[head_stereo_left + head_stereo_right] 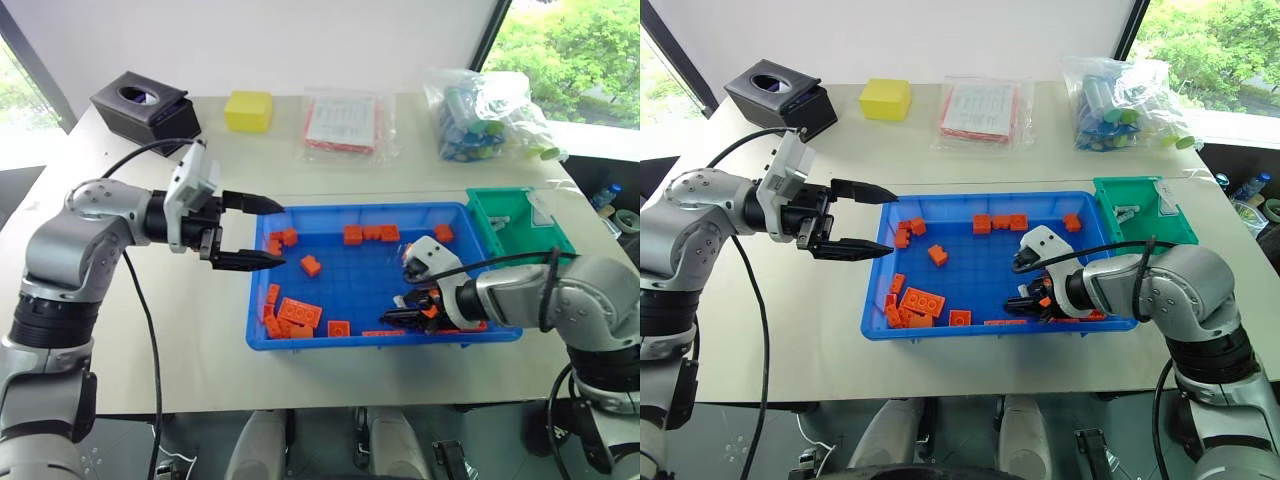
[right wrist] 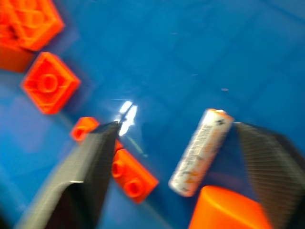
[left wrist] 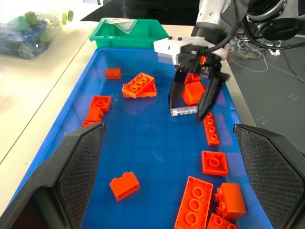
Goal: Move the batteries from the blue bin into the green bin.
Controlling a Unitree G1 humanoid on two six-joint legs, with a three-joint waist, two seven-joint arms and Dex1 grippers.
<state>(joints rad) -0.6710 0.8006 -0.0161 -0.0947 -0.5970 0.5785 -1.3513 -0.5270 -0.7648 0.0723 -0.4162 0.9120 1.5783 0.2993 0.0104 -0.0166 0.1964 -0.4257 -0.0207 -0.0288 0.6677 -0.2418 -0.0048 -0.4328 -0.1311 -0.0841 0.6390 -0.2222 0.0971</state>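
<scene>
While the left gripper [image 1: 262, 233] hangs with its two black fingers spread apart and holding nothing, at about nine o'clock from the blue bin [image 1: 470, 335] and just over its left rim, the right gripper [image 3: 189, 103] reaches down into the bin's near right part, at roughly five o'clock from the bin's middle. Its fingers [image 3: 175, 90] stand apart, one on either side of a battery [image 3: 184, 110] that lies flat on the blue floor; the right wrist view shows this battery [image 2: 200, 151] close to one finger and clear of the other, so the jaws straddle it without clamping it. Orange bricks [image 1: 299, 312] lie scattered over the bin floor, a cluster at seven o'clock and a row near twelve o'clock, and one orange brick [image 3: 193, 92] sits just to the right of the battery, between the fingers. The green bin [image 1: 497, 228] stands against the blue bin's far right corner, at about two o'clock, and small silvery pieces [image 1: 1127, 212] lie on its floor. Beyond the bins, toward twelve o'clock, the table [image 1: 200, 330] carries a yellow block [image 1: 249, 110], a black box [image 1: 145, 105], a bagged sheet [image 1: 342, 122] and a bag of coloured objects [image 1: 480, 115].
</scene>
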